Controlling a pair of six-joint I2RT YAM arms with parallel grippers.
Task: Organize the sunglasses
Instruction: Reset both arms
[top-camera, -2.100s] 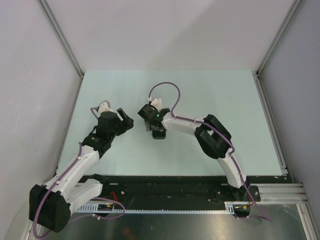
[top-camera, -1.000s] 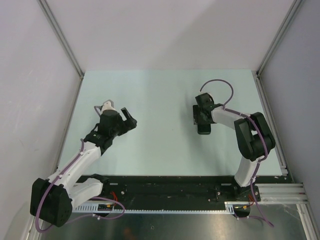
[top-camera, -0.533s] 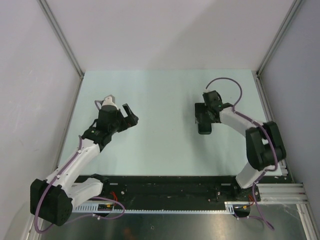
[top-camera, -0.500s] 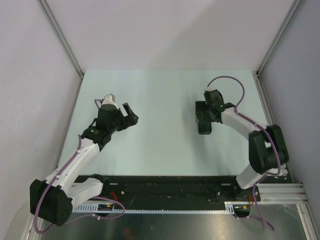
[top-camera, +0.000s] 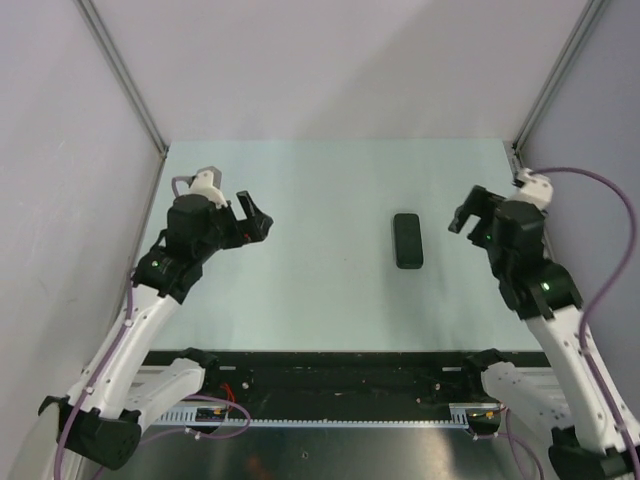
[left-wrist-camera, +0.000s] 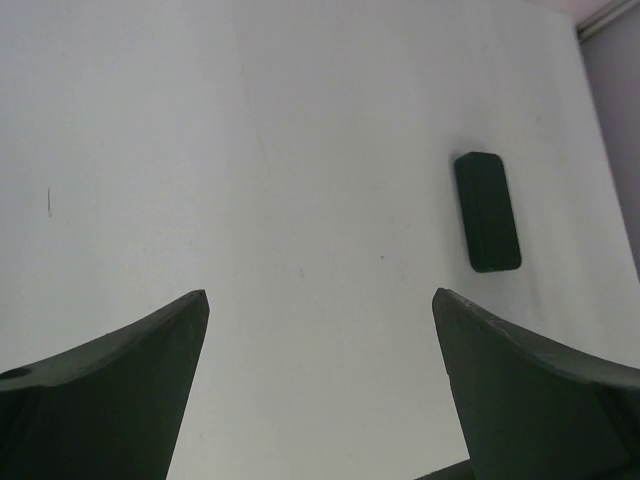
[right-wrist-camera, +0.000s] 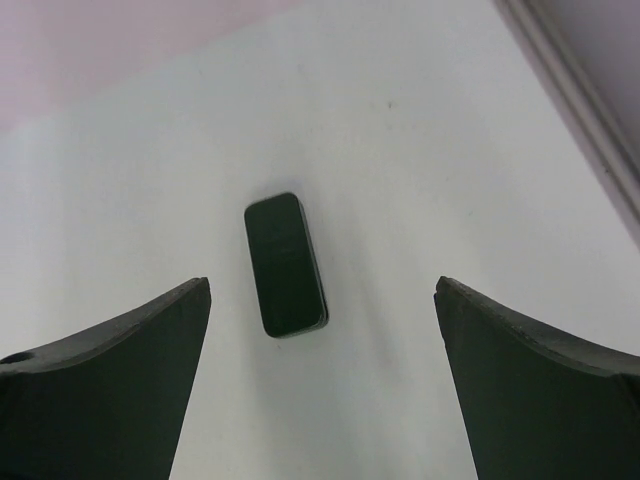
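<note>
Black oblong case (top-camera: 407, 241), closed, matte, rounded corners, lying flat on the pale smooth table (top-camera: 300, 180) right of centre, long axis running near to far, sunglasses themselves not visible, left gripper (top-camera: 254, 219) fingers spread wide and empty, right gripper (top-camera: 464, 211) likewise, both well apart from the case.

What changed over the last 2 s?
Right pincer carried the black case rightward, set it down, let go and pulled back to the right, open. Left pincer stayed open on the left, rising.
</note>
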